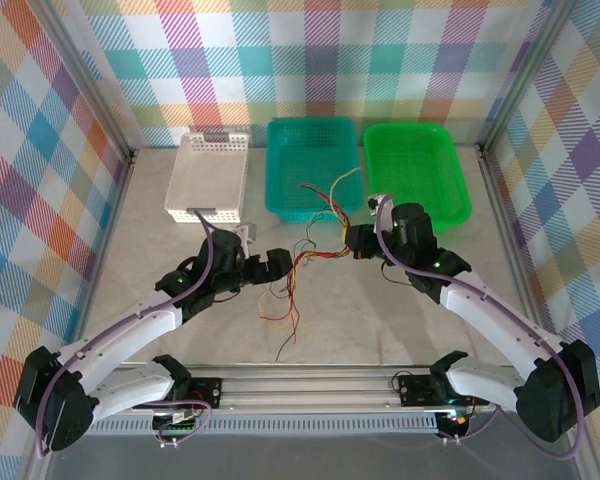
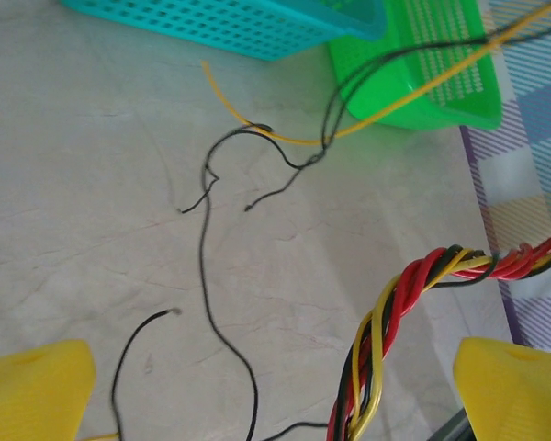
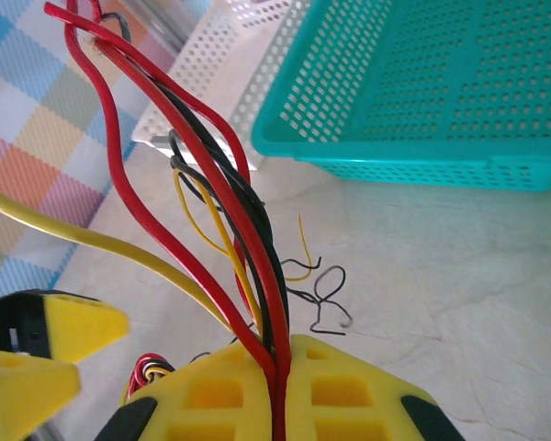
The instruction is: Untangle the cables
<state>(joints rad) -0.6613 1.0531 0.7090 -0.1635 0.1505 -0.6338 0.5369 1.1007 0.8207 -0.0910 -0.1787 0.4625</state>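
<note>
The cables (image 1: 310, 257) are thin red, black and yellow wires twisted into a braid that hangs between my two grippers over the table's middle. My right gripper (image 1: 356, 240) is shut on the red and black strands, which run straight into its closed yellow jaws (image 3: 289, 367). My left gripper (image 1: 278, 262) stands wide open, and the braid (image 2: 381, 322) rises between its yellow fingertips (image 2: 37, 390) nearer the right one, touching neither. Loose black and yellow ends (image 2: 211, 184) lie on the tabletop beyond. Other strands (image 1: 325, 190) reach up towards the teal basket.
Three baskets stand at the back: white (image 1: 210, 170), teal (image 1: 272, 170) and green (image 1: 458, 180). Loose wire ends trail towards the front rail (image 1: 285, 320). In the right wrist view the left gripper's fingers (image 3: 50, 344) sit close at the lower left.
</note>
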